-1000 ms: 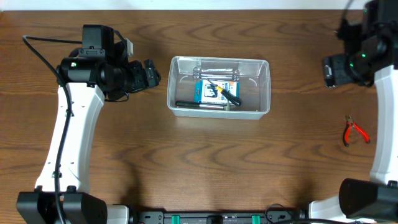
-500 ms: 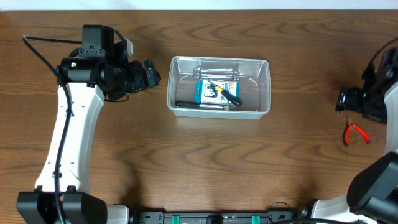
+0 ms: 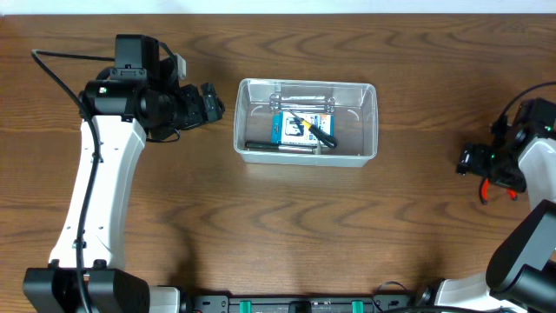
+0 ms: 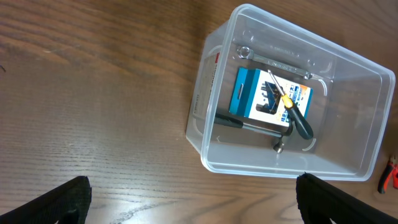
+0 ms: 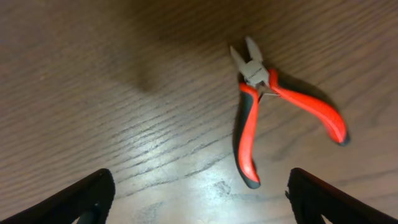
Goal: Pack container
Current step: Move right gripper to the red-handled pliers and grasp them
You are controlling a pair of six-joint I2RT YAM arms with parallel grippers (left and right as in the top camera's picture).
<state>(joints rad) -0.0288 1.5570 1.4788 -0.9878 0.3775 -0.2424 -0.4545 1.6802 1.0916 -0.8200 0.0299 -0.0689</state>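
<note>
The clear plastic container [image 3: 368,122] stands at the table's middle and also shows in the left wrist view [image 4: 348,118]. Inside lie a blue-and-white box [image 3: 291,127], a yellow-and-black screwdriver [image 3: 314,130], a wrench [image 3: 304,101] and a black-handled tool [image 3: 278,146]. Red-handled pliers [image 3: 506,189] lie on the table at the far right, partly hidden under my right arm; the right wrist view shows them whole [image 5: 249,134]. My right gripper [image 5: 199,196] is open just above and beside the pliers, holding nothing. My left gripper [image 3: 211,104] is open and empty, left of the container.
Dark wood-grain table [image 3: 278,226]. The white left arm [image 3: 95,183] runs along the left side. The right arm [image 3: 530,165] comes in from the right edge.
My right arm has swung down from the far right corner to just above the pliers. The left arm and the container have not moved.
</note>
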